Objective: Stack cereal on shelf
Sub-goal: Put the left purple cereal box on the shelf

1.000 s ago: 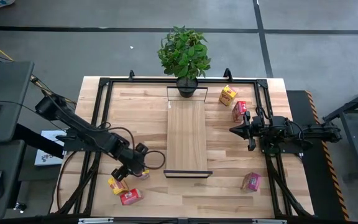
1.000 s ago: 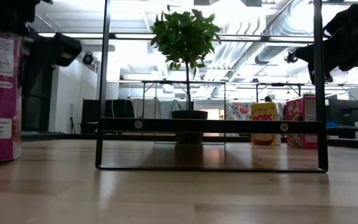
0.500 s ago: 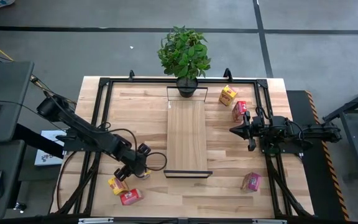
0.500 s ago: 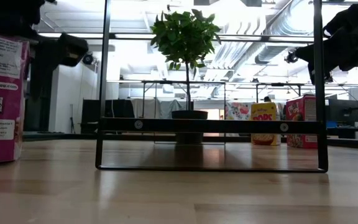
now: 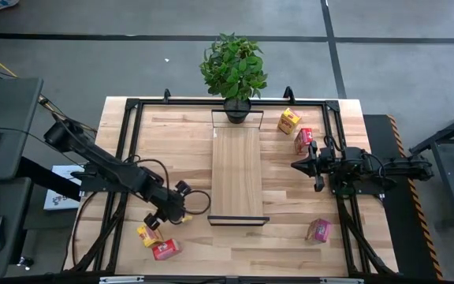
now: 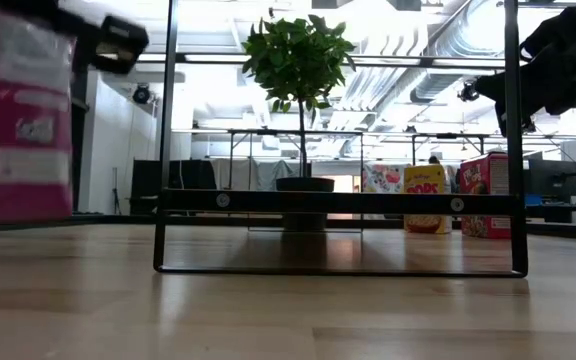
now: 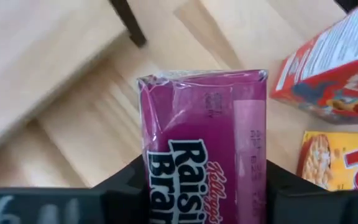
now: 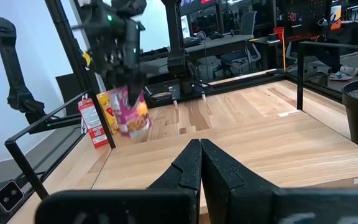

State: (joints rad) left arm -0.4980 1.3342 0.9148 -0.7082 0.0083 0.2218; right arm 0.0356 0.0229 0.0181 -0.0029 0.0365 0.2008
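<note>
My left gripper [image 5: 175, 213] is shut on a pink cereal box [image 7: 204, 124] near the table's front left. The box hangs clear of the table in the low view [image 6: 30, 130] and in the right wrist view [image 8: 132, 113]. A yellow box [image 5: 148, 234] and a red box [image 5: 165, 249] lie on the table beside it. The shelf [image 5: 237, 170] is a long light-wood board with a black frame, standing mid-table. My right gripper [image 5: 298, 166] is shut and empty, held above the table to the right of the shelf. My left gripper pinches the pink box between its two fingers [image 7: 124, 186], one on each of two opposite sides [image 7: 151, 177]. The fingers come from above, pointing down. The box hangs below them, lifted clear of the table and a little tilted.
A potted plant [image 5: 235, 71] stands at the shelf's far end. A yellow box [image 5: 289, 120] and a red box [image 5: 303, 139] stand at the far right, and a pink box [image 5: 318, 229] lies at the near right. Black frame rails [image 5: 128, 150] run along the table's sides.
My left gripper has risen with the pink box. The box stood on the table before; now it hangs clear of it and a little tilted.
</note>
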